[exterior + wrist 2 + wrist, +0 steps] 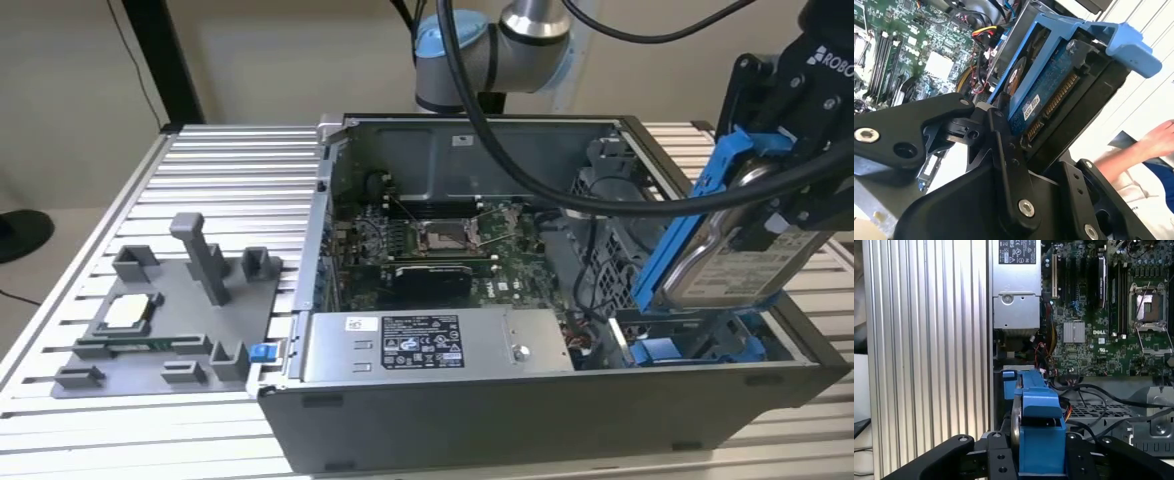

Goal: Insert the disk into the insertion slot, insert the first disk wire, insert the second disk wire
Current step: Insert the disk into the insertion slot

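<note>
Steeply tilted at the exterior view's right, the disk [734,258] is gripped by its blue carrier [674,235] in the tool [781,175], lower end just above the insertion slot [683,350]; we judge a clean insertion needs the carrier squared to the bay's walls, clear of cables [583,345].

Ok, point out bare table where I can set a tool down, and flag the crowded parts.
On the exterior view's left, bare table lies behind the grey fixture, beside the computer case, and along the near edge before the fixture. Crowded: inside the case, and above the insertion slot, where the gripper holds the disk.
</note>
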Controlling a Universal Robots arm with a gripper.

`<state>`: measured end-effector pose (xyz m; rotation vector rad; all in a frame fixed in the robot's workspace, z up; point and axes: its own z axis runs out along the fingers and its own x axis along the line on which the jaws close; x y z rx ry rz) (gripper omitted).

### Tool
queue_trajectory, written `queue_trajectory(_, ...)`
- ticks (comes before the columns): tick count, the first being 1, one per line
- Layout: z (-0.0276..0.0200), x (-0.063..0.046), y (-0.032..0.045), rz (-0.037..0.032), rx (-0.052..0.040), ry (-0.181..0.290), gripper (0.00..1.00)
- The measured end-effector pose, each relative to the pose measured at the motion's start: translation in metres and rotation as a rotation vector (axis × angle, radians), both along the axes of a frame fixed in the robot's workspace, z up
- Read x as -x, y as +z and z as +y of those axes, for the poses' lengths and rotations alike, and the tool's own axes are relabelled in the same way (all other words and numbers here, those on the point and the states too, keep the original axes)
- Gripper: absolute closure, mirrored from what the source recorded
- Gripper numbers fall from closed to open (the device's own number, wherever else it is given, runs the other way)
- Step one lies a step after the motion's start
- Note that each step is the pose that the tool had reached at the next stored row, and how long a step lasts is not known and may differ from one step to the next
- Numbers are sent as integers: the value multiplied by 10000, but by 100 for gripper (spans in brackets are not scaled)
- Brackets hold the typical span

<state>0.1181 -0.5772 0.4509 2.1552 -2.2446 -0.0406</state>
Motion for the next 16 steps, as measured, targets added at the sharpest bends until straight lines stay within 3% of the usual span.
queue_trajectory(16,-29,-1,-77,1,0,0,100)
